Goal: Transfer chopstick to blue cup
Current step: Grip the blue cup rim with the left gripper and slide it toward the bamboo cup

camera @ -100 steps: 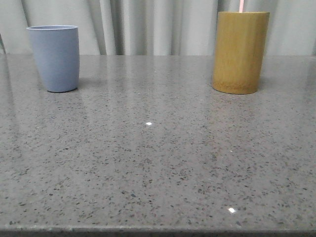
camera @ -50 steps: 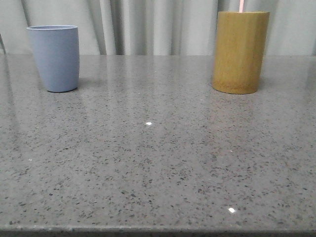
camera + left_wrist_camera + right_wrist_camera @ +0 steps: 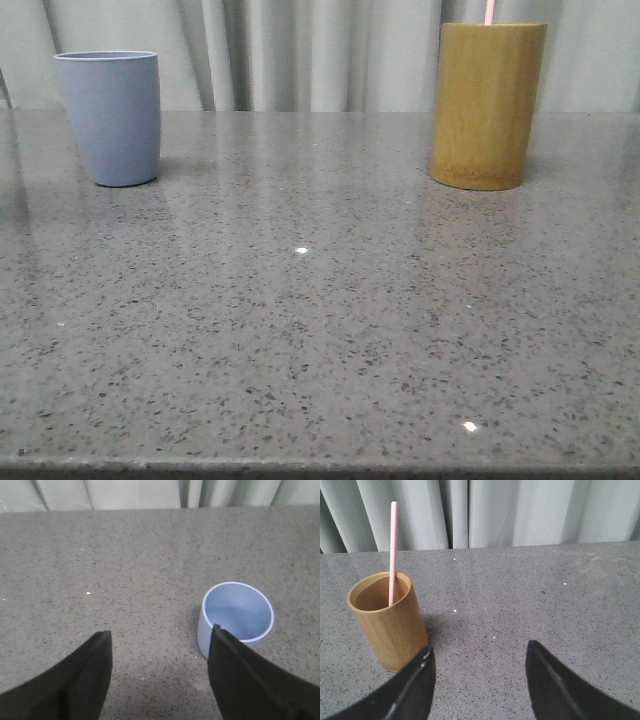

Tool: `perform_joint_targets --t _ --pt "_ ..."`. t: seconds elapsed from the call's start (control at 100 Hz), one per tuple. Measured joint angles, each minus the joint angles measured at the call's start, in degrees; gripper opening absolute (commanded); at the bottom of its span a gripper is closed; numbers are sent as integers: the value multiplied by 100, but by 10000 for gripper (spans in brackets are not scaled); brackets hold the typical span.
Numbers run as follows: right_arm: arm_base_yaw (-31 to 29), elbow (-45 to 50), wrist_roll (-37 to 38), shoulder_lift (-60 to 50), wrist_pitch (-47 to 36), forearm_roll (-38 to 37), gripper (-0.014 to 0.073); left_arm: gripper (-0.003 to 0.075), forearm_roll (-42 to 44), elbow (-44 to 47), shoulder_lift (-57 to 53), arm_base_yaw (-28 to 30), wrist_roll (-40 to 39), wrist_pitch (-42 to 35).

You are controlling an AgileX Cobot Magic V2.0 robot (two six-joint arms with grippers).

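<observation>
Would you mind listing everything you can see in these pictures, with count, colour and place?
chopstick: one, pale pink, standing in the bamboo holder, its top sticking out above the rim.
bamboo holder: one, tan, upright at the far right of the table.
blue cup: one, greyish blue, upright at the far left of the table, nothing inside as seen from the left wrist view.
table: one, speckled grey stone, carrying both containers.
curtain: one, pale grey, hanging behind the table.
left gripper: one, black, open, above the table beside the blue cup, holding nothing.
right gripper: one, black, open, above the table beside the bamboo holder, holding nothing.
</observation>
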Motion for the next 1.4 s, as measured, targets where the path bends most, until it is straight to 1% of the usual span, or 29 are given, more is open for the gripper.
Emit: perform_joint_targets --t 0.28,0.52,0.68,0.92,0.97,1.04,1.11,1.13,1.18,1.2,1.22,1.24,1.4 --pt "0 0 0 0 0 0 422 419 -18 -1587 1852 -341 37 1102" --pt "0 0 0 0 0 0 422 419 -18 -2593 2938 -558 41 1853" --pt "0 -9 0 0 0 0 422 419 -82 -2941 3449 -614 50 2078" --pt "0 -9 0 0 0 0 422 414 -82 -2996 3852 -614 37 2322" --pt "0 -9 0 0 0 0 422 392 -82 -2996 3864 -614 17 2322" --pt "0 -9 0 0 0 0 422 323 -82 -3008 3873 -614 -22 2322" --pt "0 -9 0 0 0 0 422 215 -82 -3008 3873 -614 -22 2322" --pt "0 -9 0 0 0 0 422 166 -82 -3008 3873 -614 -35 2322" --pt "0 -9 0 0 0 0 422 92 -82 -3008 3873 -614 -53 2322" --pt "0 -9 0 0 0 0 422 44 -82 -3008 3873 -614 -57 2322" --pt "0 -9 0 0 0 0 422 20 -82 -3008 3873 -614 -69 2322" --pt "0 -9 0 0 0 0 422 -22 -82 -3008 3873 -614 -70 2322" --pt "0 -9 0 0 21 0 422 -19 -82 -3008 3873 -614 -77 2322"
